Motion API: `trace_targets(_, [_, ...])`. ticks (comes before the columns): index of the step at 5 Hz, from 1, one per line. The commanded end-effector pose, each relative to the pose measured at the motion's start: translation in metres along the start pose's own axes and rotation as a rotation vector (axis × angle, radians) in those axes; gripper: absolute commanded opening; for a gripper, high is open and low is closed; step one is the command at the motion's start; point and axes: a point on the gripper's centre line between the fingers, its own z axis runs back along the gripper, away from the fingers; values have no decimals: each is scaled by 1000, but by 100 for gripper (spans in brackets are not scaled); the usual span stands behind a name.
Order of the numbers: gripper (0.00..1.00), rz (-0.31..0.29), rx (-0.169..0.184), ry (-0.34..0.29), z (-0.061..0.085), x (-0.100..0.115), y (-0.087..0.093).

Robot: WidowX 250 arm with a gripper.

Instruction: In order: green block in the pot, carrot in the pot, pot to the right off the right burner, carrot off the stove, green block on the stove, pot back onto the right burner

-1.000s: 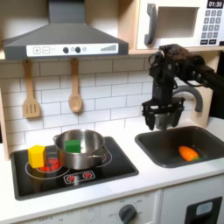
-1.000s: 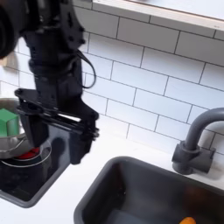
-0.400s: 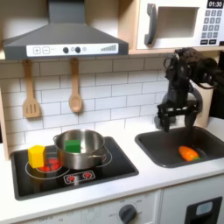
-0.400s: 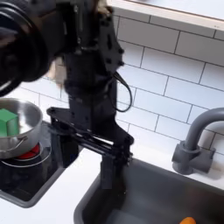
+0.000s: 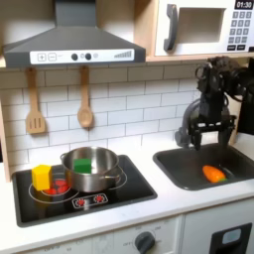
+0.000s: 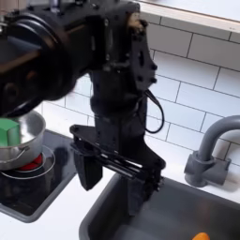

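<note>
Carrot [image 5: 213, 174] lying in sink [image 5: 189, 169], toward the first exterior view's right end of the basin, just an orange sliver at bottom edge in the second exterior view [image 6: 200, 236]. Green block [image 5: 83, 164] already inside pot [image 5: 91, 169] on stove [image 5: 129, 189], so step one judged done, carrot pickup in hand. Gripper [image 5: 206, 136] hanging above sink, fingers [image 5: 186, 139] spread wide, nothing between them, pointing down. Sits above and slightly to the first exterior view's left of carrot, not touching it. Faucet [image 6: 208, 150] close by at the back of the basin.

For a good grasp: shift toward the first exterior view's right until centred over carrot, keep jaws wide on the way down, straddle the short axis, close only once low enough to catch the body rather than the top. Probably small and rounded, so likely to roll or squirt out if pinched off-centre. Watch basin wall and faucet during descent. Yellow block [image 5: 41, 177] beside pot, irrelevant now.
</note>
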Motion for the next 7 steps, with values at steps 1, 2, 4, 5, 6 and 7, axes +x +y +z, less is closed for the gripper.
trace_targets(1, [100,-33,-8,6,-15,3,-27])
trace_targets(2, [100,-47,-7,13,-25,5,-42])
trace_targets(4, [100,-61,2,23,-38,11,-65])
trace_targets(5, [100,-49,3,43,-51,14,-72])
trace_targets(6, [100,-40,-7,36,-54,18,-84])
trace_targets(7, [100,-36,-10,23,-57,26,-91])
